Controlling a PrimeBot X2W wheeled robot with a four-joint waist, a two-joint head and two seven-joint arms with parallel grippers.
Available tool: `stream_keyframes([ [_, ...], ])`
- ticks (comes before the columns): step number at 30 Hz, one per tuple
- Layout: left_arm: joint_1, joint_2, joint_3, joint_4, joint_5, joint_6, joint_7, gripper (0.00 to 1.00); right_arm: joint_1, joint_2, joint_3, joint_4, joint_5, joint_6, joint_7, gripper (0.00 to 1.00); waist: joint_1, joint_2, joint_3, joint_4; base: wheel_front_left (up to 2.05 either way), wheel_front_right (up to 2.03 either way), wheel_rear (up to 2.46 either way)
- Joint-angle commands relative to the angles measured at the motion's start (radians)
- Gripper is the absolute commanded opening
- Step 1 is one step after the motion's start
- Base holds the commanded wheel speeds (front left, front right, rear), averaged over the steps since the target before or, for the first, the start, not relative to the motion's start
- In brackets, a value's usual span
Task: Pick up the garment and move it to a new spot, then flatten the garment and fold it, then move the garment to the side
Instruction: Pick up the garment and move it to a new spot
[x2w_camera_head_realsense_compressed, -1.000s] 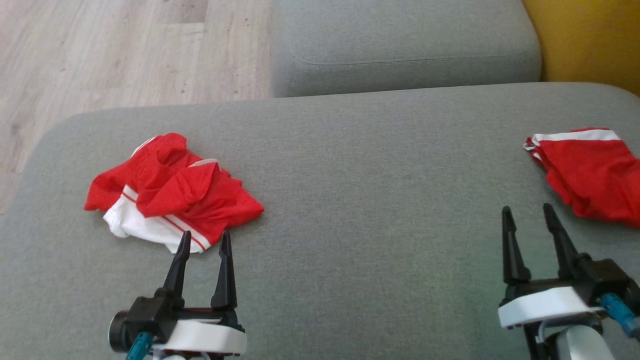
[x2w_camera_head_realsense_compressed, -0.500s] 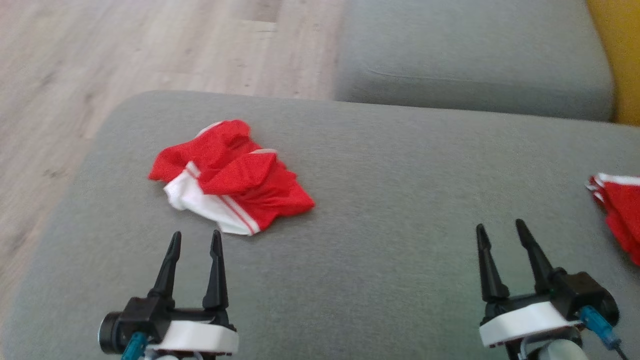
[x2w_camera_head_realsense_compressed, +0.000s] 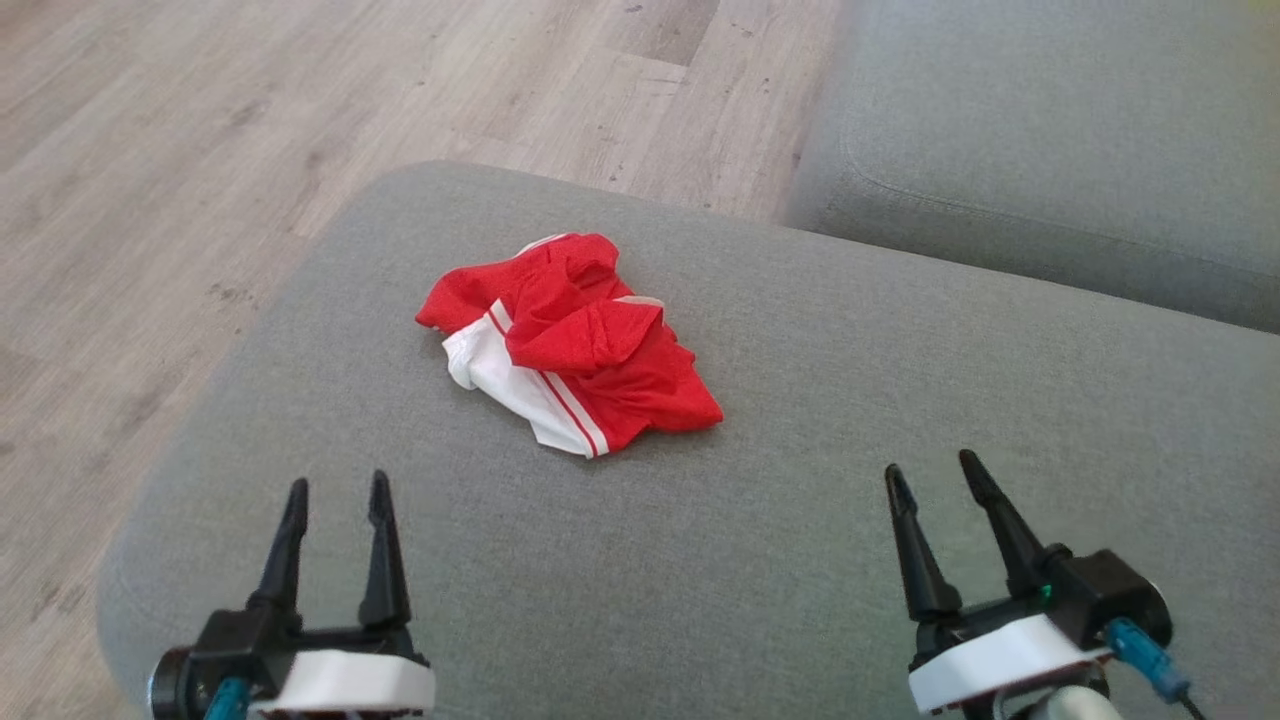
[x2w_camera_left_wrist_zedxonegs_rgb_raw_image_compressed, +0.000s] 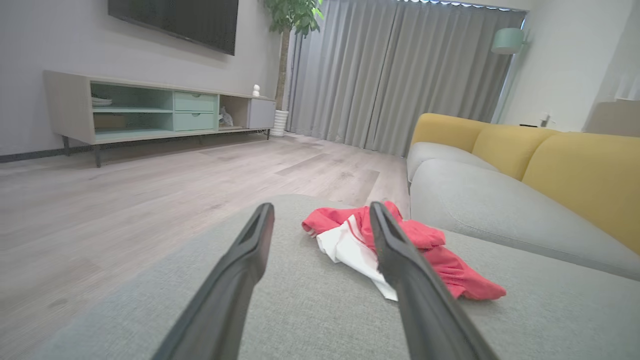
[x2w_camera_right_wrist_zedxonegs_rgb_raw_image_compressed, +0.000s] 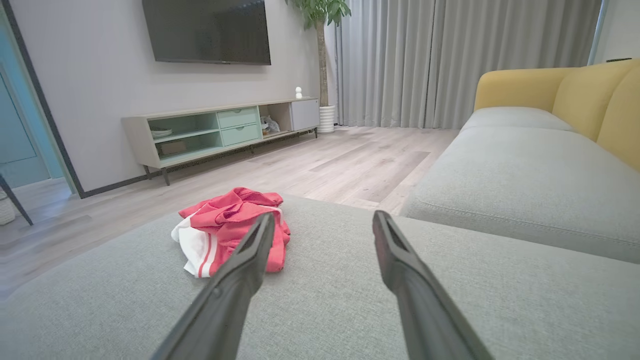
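Cushion (x2w_camera_head_realsense_compressed: 800, 520) edge left of garment (x2w_camera_head_realsense_compressed: 570, 340), room to its right; my left end effector (x2w_camera_head_realsense_compressed: 338, 485), right end effector (x2w_camera_head_realsense_compressed: 927, 465) gape empty, short of it.

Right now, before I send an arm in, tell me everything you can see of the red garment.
The red garment is a crumpled heap of thin, sporty-looking fabric: mostly red, with a white panel carrying narrow red stripes on its near-left side. Bunched in overlapping folds, it lies on the grey cushion, toward its far-left corner. Only the cushion touches it; the left gripper and right gripper sit short of it, jaws open.
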Motion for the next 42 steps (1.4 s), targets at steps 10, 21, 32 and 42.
stream_keyframes([
  [10,-0.147,0.024,0.034,0.002,0.002,-0.051,0.008,1.0,-0.046,-0.006,0.036,-0.035,-0.012,-0.001,-0.01,1.0,0.0,0.0,0.08,-0.043,0.0,0.0,0.0],
  [21,-0.587,0.193,-0.2,0.205,0.002,-0.112,0.329,1.0,-0.135,-0.006,0.026,-0.053,-0.059,-0.001,-0.01,1.0,0.0,0.0,0.266,-0.136,0.0,0.0,0.0],
  [32,-0.802,0.299,-0.462,0.388,-0.2,-0.113,0.447,1.0,-0.184,-0.006,0.045,-0.051,-0.05,-0.001,-0.01,1.0,0.0,0.0,0.33,-0.213,0.0,0.0,0.0],
  [42,-0.854,0.298,-0.508,0.572,-0.188,-0.093,0.474,1.0,-0.189,-0.006,0.04,-0.047,-0.04,-0.001,-0.01,1.0,0.0,0.0,0.333,-0.243,0.0,0.0,0.0],
])
